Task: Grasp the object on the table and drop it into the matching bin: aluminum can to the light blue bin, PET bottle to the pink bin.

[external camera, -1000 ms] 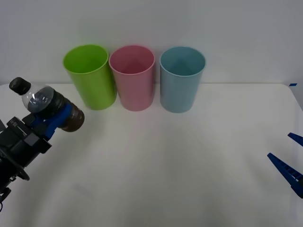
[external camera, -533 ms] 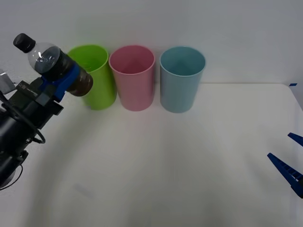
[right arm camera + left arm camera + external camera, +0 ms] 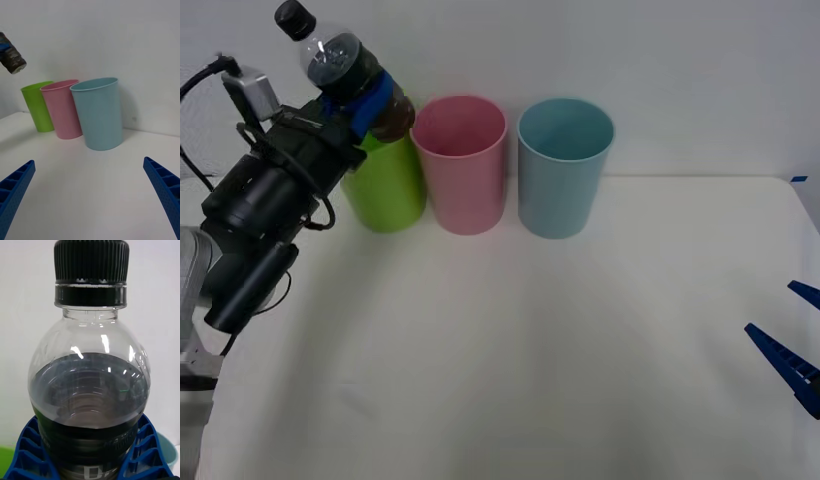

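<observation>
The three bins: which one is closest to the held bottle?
The lime green bin, leftmost in the row. The PET bottle, gripped by the left gripper, hangs above its rim; the pink bin and light blue bin stand farther right.

PET bottle [image 3: 345,72] tilted, held above lime bin, black cap

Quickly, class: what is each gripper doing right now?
Left gripper: closed on the PET bottle, raised above the lime green bin.
Right gripper: open, empty.
</observation>
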Controlling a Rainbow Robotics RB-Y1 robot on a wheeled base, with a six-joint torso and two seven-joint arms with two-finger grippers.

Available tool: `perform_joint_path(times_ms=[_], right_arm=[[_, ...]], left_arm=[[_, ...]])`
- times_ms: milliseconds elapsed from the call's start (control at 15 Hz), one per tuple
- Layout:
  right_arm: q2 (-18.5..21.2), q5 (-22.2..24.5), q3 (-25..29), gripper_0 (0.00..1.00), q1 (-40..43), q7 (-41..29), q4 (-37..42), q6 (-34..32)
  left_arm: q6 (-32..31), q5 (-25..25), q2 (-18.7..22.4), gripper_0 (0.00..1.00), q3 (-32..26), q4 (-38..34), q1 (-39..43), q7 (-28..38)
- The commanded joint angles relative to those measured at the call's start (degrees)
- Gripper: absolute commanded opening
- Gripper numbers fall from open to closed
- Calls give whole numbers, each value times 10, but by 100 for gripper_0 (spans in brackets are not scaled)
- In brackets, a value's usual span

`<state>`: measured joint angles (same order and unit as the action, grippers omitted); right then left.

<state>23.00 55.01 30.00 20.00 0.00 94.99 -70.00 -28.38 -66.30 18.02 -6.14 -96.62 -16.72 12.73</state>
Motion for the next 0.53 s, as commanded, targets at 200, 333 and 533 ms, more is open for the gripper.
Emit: perform_joint_path(times_ms=[200,333,533], right_arm=[[0,0,0,100,0,0,0,0],[0,0,0,100,0,0,0,0],[0,0,0,100,0,0,0,0]], left_arm=[[-1,-37,0,0,8,120,-110,0],[-1,-45,0,0,13,162,-147,-2],[-1,-59,0,0,23,223,-200,-1]])
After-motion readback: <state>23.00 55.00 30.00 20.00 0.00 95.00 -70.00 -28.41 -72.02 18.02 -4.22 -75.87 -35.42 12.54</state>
